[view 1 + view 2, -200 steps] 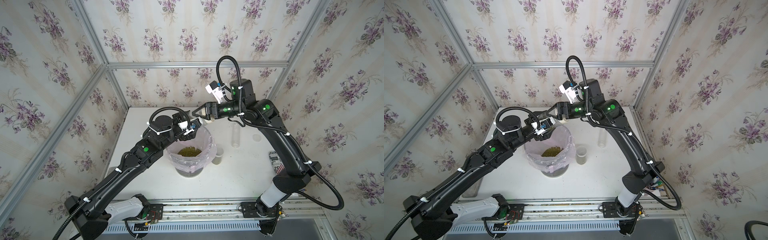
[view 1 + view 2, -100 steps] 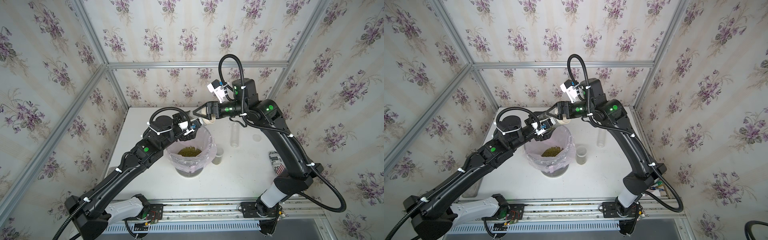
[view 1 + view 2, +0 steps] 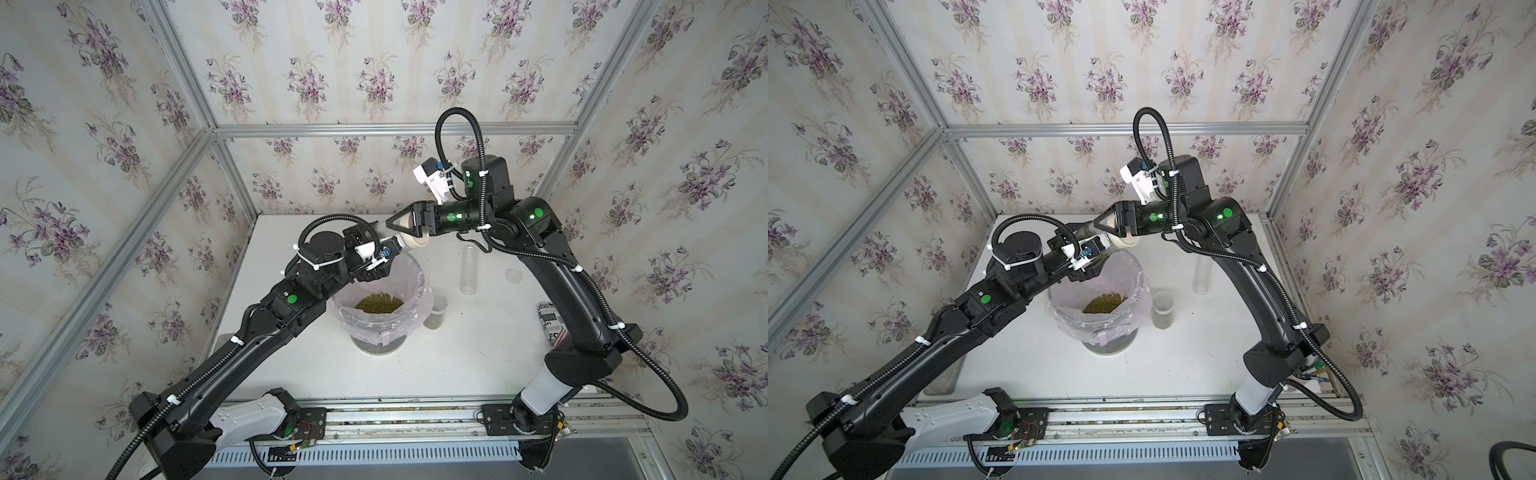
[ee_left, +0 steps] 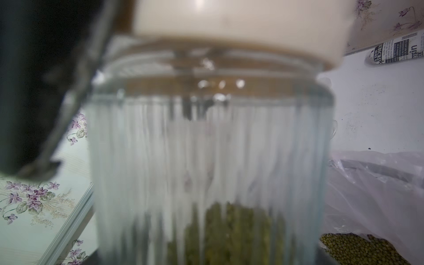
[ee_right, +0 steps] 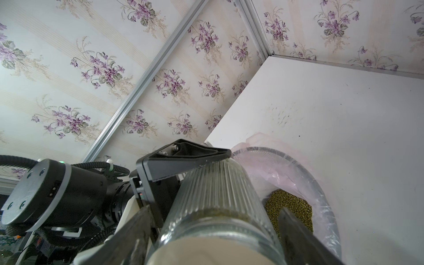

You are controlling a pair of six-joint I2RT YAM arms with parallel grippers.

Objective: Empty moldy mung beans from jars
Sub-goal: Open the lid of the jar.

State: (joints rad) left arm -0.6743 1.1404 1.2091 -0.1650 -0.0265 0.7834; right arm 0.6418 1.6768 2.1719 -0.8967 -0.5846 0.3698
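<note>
A ribbed clear jar (image 3: 380,233) (image 3: 1086,230) lies on its side above the bag-lined bin, with my left gripper (image 3: 384,249) (image 5: 206,183) shut on its body. Its whitish lid (image 3: 417,241) (image 5: 206,252) sits between the fingers of my right gripper (image 3: 404,232) (image 5: 206,231), which press on its two sides. Mung beans (image 4: 229,229) lie in the jar away from the lid. A heap of mung beans (image 3: 378,302) (image 3: 1104,302) (image 5: 289,211) fills the bag's bottom. A tall thin jar (image 3: 468,270) and a short jar (image 3: 437,313) stand to the bin's right.
The bin (image 3: 378,349) with its pink bag (image 3: 419,282) stands mid-table under both grippers. A loose round lid (image 3: 514,275) lies past the tall jar. A black-and-white printed can (image 3: 550,324) (image 4: 394,49) lies at the right edge by the right arm.
The right gripper's jaws have narrowed round the jar's lid. Both arms and the jar stay almost where they were.
</note>
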